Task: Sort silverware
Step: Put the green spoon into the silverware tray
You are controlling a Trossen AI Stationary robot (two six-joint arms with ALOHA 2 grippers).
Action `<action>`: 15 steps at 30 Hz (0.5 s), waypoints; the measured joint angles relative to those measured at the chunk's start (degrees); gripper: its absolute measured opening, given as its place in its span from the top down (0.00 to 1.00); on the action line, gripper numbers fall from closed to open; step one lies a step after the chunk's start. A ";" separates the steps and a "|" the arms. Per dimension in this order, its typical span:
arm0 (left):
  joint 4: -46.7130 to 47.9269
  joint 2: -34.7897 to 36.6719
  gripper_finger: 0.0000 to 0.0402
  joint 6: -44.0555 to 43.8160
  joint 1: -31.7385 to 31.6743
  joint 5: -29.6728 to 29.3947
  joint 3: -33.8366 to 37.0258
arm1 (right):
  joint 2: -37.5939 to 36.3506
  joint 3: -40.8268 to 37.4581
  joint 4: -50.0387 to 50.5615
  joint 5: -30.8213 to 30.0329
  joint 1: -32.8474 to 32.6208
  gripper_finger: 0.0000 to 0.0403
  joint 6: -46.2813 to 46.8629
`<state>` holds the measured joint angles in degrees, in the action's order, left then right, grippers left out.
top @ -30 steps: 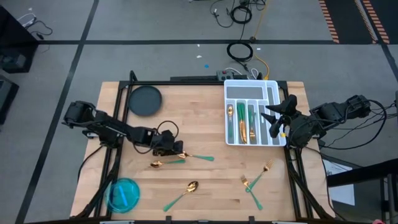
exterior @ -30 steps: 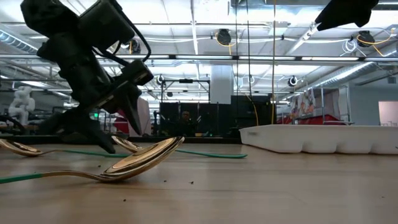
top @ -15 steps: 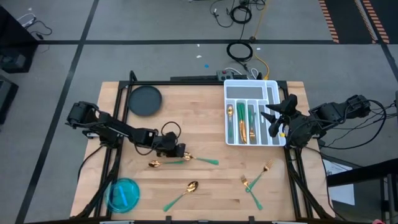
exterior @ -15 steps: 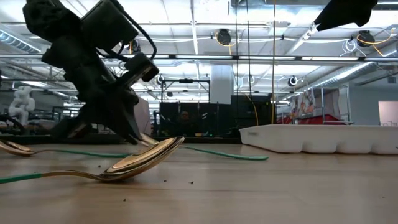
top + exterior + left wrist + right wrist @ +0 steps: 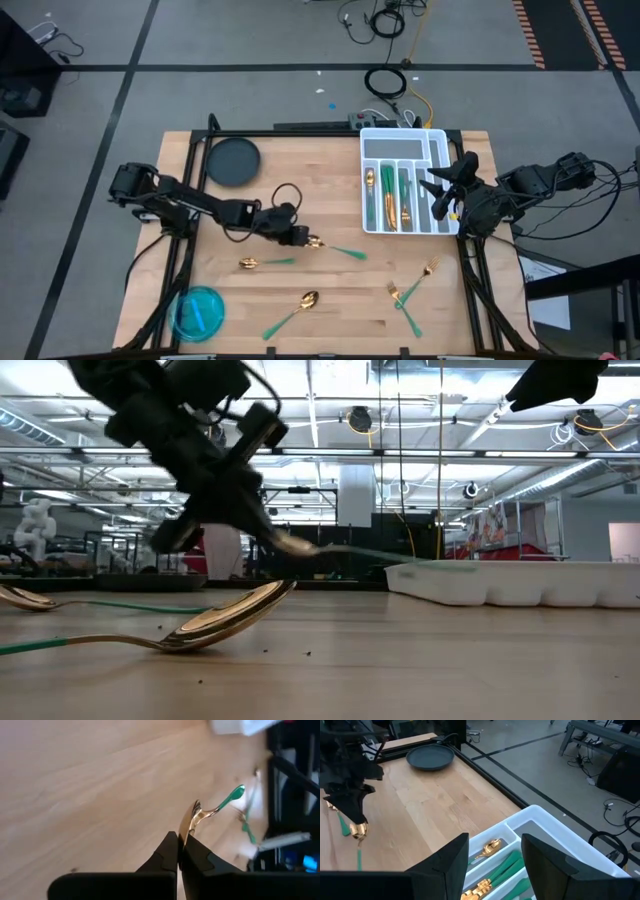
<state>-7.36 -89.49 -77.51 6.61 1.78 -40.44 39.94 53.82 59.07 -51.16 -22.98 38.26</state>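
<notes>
My left gripper [image 5: 301,238] hangs over the middle of the table, shut on a gold-headed spoon [image 5: 340,250] with a slim green handle. The spoon is off the wood, and the low view shows it in the air [image 5: 380,555]. My right gripper [image 5: 441,197] waits open above the right side of the white divided tray [image 5: 404,132], which holds several pieces of silverware [image 5: 388,195]. Two more spoons [image 5: 268,262] [image 5: 295,310] and two forks [image 5: 410,288] lie flat on the table. My left gripper pinches the spoon's gold bowl [image 5: 187,826] between its two fingertips, edge-on. The fingers slant down from the table's left. The spoon is lifted clear and lies nearly level, its green handle [image 5: 231,797] sticking out beyond the fingers toward the tray.
A dark round plate [image 5: 232,160] sits at the far left of the table and a blue bowl [image 5: 198,310] at the near left corner. Bare wood lies between the held spoon and the tray [image 5: 520,582].
My left gripper has shut on the spoon's bowl, then risen and gone toward the table's right. The spoon, which lay flat on the wood, now hangs clear of the table and has shifted right with the gripper.
</notes>
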 joint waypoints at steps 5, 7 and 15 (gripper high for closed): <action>6.84 0.01 0.99 9.86 -2.29 4.33 -6.93 | 0.00 -0.02 0.40 0.00 0.00 0.56 -0.04; 10.77 0.02 0.99 14.55 -3.52 5.44 -10.07 | 0.00 -0.02 0.66 0.02 0.02 0.56 -0.07; 29.00 0.11 0.99 36.97 -10.80 9.25 -24.87 | 0.00 -0.02 0.80 0.43 0.00 0.56 -1.54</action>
<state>21.64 -89.38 -40.54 -4.19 11.03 -65.31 39.94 53.80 59.87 -50.72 -22.98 36.72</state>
